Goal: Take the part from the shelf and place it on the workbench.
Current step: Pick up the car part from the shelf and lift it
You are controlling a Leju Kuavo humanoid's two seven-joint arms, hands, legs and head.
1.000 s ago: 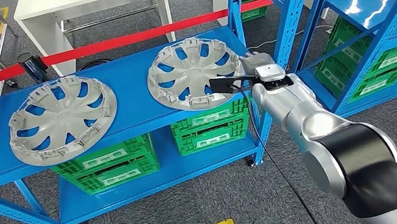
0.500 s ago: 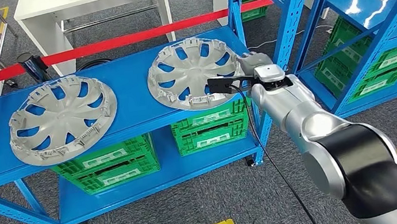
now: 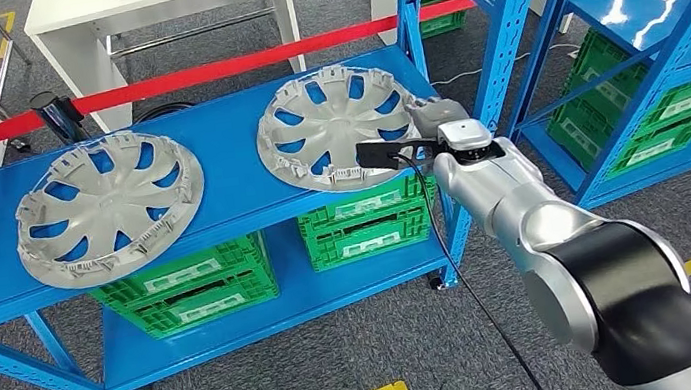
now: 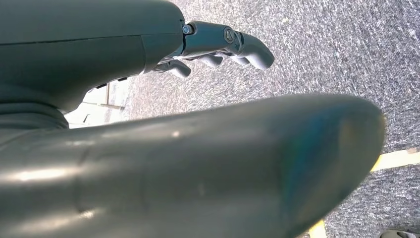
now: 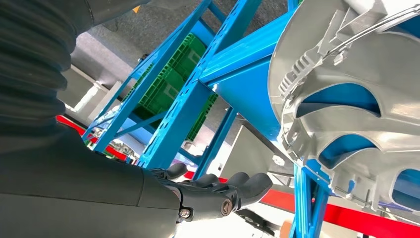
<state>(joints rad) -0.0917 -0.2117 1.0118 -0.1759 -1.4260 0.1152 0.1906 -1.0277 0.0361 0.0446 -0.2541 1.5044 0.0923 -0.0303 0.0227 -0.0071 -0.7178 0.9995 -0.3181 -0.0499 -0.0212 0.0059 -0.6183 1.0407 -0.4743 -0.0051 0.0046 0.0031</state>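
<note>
Two silver hubcaps lie on the blue shelf (image 3: 229, 185): the left hubcap (image 3: 109, 204) and the right hubcap (image 3: 332, 126). My right hand (image 3: 430, 115) reaches in at the right hubcap's right rim, beside the shelf's corner. In the right wrist view the right hand (image 5: 213, 193) has its fingers stretched out and apart, holding nothing, with the right hubcap's ribbed rim (image 5: 346, 99) close in front and a gap between them. My left hand (image 4: 218, 44) hangs over grey floor with loosely extended fingers and nothing in it.
Green crates (image 3: 182, 282) (image 3: 365, 218) sit on the lower shelf. A blue upright post (image 3: 510, 22) stands just right of my right hand, and a second blue rack (image 3: 659, 2) with more green crates is beyond it. Red barrier tape (image 3: 234, 65) and a white table (image 3: 156, 8) lie behind.
My right arm has moved slightly left, bringing the hand closer to the right hubcap's rim. The hubcaps have not moved.
</note>
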